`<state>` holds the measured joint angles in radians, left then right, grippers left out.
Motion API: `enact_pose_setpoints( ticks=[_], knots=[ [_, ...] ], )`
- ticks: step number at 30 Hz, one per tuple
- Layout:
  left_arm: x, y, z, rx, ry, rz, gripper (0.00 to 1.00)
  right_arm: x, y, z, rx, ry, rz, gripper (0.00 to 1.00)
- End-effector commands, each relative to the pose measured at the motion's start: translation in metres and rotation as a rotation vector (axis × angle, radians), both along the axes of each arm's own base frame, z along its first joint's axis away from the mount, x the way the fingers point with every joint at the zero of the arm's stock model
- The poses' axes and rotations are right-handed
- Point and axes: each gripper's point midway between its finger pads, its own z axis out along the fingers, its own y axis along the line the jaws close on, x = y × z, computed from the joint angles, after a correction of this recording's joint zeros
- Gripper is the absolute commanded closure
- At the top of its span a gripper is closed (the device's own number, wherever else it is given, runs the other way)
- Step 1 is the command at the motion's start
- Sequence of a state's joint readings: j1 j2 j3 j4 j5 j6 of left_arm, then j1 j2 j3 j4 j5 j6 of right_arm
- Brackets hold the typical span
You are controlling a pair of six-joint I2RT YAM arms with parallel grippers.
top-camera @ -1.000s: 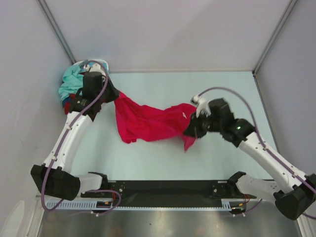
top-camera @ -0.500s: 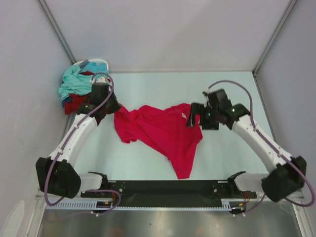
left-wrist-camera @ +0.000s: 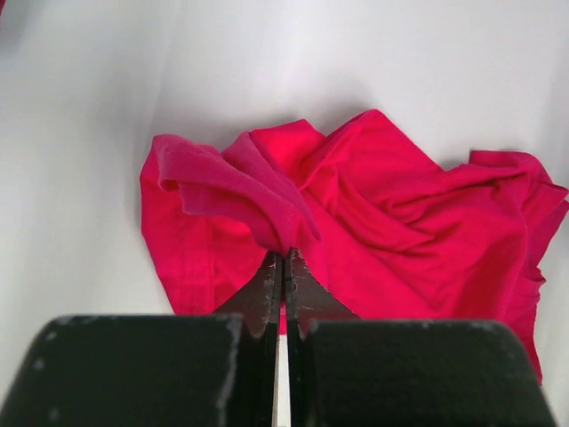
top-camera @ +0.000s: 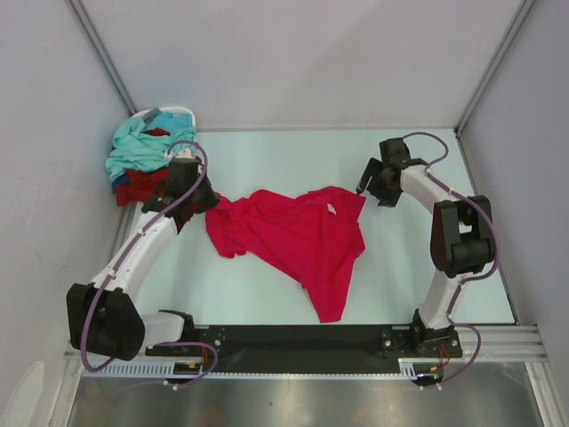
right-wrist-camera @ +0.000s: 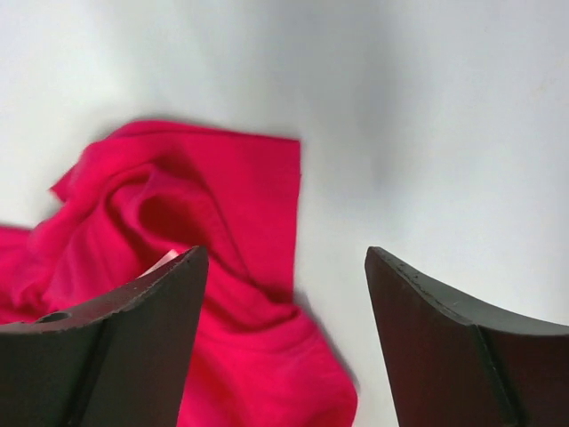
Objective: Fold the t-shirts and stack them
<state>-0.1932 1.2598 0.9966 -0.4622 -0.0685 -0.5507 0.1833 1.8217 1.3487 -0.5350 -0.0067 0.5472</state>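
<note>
a crimson-pink t-shirt (top-camera: 298, 236) lies rumpled on the table (top-camera: 267, 156), the left gripper (top-camera: 210, 199) at its left corner and the right gripper (top-camera: 372, 190) just off its right corner. a teal t-shirt (top-camera: 133, 147) and a maroon t-shirt (top-camera: 142, 183) are heaped on a white basket (top-camera: 174, 113) at far left.

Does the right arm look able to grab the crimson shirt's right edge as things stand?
Probably yes: the right gripper is open, just beside the crimson shirt's right corner, with nothing lying between them. The left gripper is shut on the shirt's other end.
</note>
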Motion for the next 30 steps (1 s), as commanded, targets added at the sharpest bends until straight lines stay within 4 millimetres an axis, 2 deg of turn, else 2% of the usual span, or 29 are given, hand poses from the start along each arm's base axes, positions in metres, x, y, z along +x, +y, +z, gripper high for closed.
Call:
enact_pose_setpoints(
  ticks=[1,6,11,14,21,25,30],
  knots=[
    [0.007,-0.001,0.021,-0.031,-0.080,0.005,1.00,0.032,0.000,0.003,-0.001,-0.096,-0.054,0.25],
    [0.009,-0.002,0.022,-0.031,-0.078,-0.003,1.00,0.046,-0.007,-0.015,-0.053,-0.086,-0.048,0.32],
    [0.010,-0.002,0.022,-0.024,-0.075,-0.006,1.00,0.044,-0.008,-0.045,-0.092,-0.015,-0.021,0.37],
    [0.011,-0.002,0.025,-0.021,-0.081,-0.011,1.00,0.043,-0.011,-0.055,-0.121,0.003,-0.008,0.40],
    [0.011,-0.002,0.023,-0.014,-0.073,-0.016,1.00,0.042,-0.002,-0.064,-0.171,0.008,0.039,0.49],
    [0.010,-0.001,0.025,-0.010,-0.078,-0.018,1.00,0.032,0.004,-0.070,-0.229,0.033,0.074,0.50],
    [0.010,0.000,0.024,-0.003,-0.071,-0.019,1.00,0.024,0.000,-0.084,-0.271,0.072,0.081,0.56]
  ],
)
